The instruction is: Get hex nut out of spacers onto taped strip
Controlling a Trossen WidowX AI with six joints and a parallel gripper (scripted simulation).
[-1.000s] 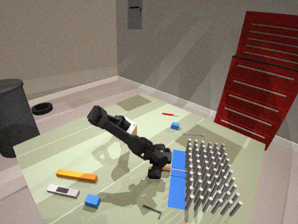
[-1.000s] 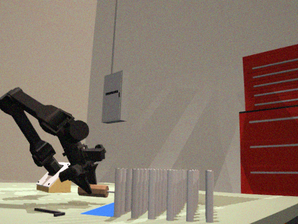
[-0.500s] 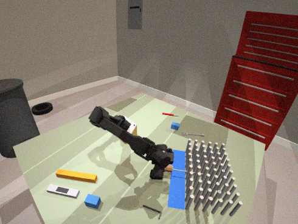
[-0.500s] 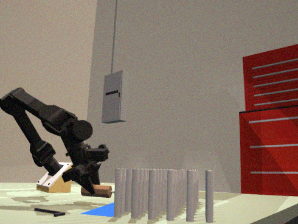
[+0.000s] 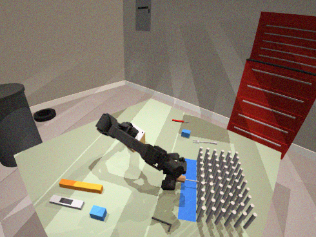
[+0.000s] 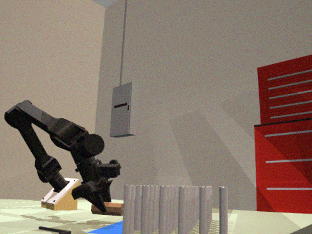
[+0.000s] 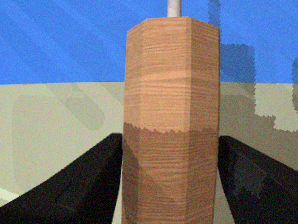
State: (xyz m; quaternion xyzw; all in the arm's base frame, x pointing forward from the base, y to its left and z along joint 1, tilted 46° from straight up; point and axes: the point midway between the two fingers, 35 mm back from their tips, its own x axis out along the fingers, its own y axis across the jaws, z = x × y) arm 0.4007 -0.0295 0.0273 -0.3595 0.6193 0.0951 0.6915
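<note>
My gripper (image 5: pixel 178 178) (image 6: pixel 107 206) (image 7: pixel 170 144) is shut on the wooden handle (image 5: pixel 182 178) (image 6: pixel 114 208) (image 7: pixel 170 75) of a tool. Its thin metal shaft (image 5: pixel 191 180) (image 7: pixel 174 7) points over the blue taped strip (image 5: pixel 187 207) (image 6: pixel 109 227) (image 7: pixel 60 45) toward the near edge of the field of standing grey spacers (image 5: pixel 250 221) (image 6: pixel 223 210). The handle lies roughly level, held above the table at the strip's outer side. The shaft's far end is lost among the spacers, so its tip cannot be made out. The hex nut cannot be made out in any view.
A black hex key (image 5: pixel 161 221) (image 6: pixel 54 229) lies before the strip. A fork-ended metal tool (image 5: pixel 205 142), a blue block (image 5: pixel 186 133) and a red-handled tool (image 5: pixel 178 120) lie beyond the field. An orange bar (image 5: pixel 80 186), a grey level (image 5: pixel 66 202) and another blue block (image 5: pixel 98 212) lie left.
</note>
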